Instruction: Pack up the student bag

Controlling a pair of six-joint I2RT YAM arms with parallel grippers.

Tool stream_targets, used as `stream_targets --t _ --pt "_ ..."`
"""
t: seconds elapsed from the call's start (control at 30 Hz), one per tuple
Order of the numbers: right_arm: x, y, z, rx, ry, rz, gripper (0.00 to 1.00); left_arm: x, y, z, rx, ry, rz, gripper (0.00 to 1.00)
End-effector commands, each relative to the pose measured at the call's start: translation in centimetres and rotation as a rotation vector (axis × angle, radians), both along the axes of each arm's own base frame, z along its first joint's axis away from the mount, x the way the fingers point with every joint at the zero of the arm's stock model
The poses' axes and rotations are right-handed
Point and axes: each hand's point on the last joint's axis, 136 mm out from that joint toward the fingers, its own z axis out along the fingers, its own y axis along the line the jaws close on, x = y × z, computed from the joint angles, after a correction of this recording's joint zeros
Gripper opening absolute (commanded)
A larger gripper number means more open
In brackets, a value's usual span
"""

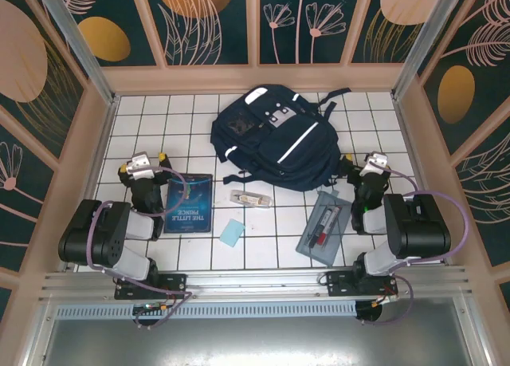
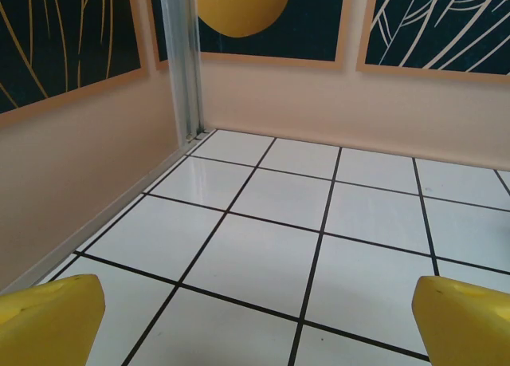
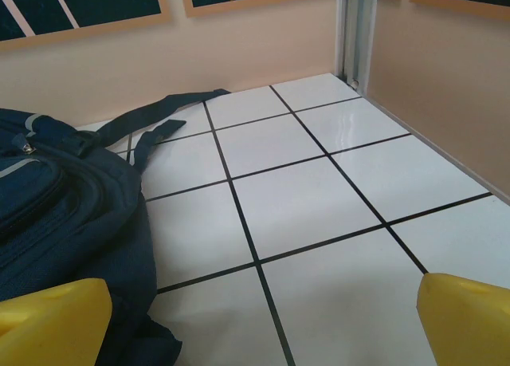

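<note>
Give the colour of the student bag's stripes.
White, on the navy student bag; top external view shows it best.

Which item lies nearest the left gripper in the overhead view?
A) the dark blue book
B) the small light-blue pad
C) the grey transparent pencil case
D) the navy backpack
A: in the overhead view the dark blue book lies flat on the tiles right next to the left gripper, while the pencil case lies on the opposite side of the table.
</note>
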Motion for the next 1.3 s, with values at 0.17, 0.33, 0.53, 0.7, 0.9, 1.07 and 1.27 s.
stream_targets --t 0.17,0.33,0.53,0.7,0.9,1.07,1.27 --pt "0.5 -0.2 1.3 0.014 -0.056 -0.009 0.99 0.5 0.1 0.5 -0.008 -0.018 -0.005 0.99" --pt "0.6 -0.2 1.4 0.017 -0.057 -0.009 0.99 0.6 -0.1 0.5 -0.011 -0.016 -0.014 0.99" --pt "0.6 -0.2 1.4 0.016 -0.057 -0.007 0.99 1.3 0.0 0.1 -0.035 0.008 -0.057 0.99" --pt "0.6 -0.1 1.4 0.021 -0.058 0.002 0.99 1.2 0.0 0.2 -0.035 0.004 -0.057 0.99" --pt "0.6 1.1 2.2 -0.023 -0.066 0.045 0.93 1.0 0.7 1.4 -0.037 -0.007 -0.011 0.98" --pt "1.2 0.9 3.8 0.018 0.033 -0.018 0.93 2.6 1.1 4.5 -0.166 0.055 0.041 0.98" --pt "1.2 1.9 4.6 0.203 0.198 -0.070 0.93 4.6 -3.6 4.9 -0.594 0.123 -0.139 0.99"
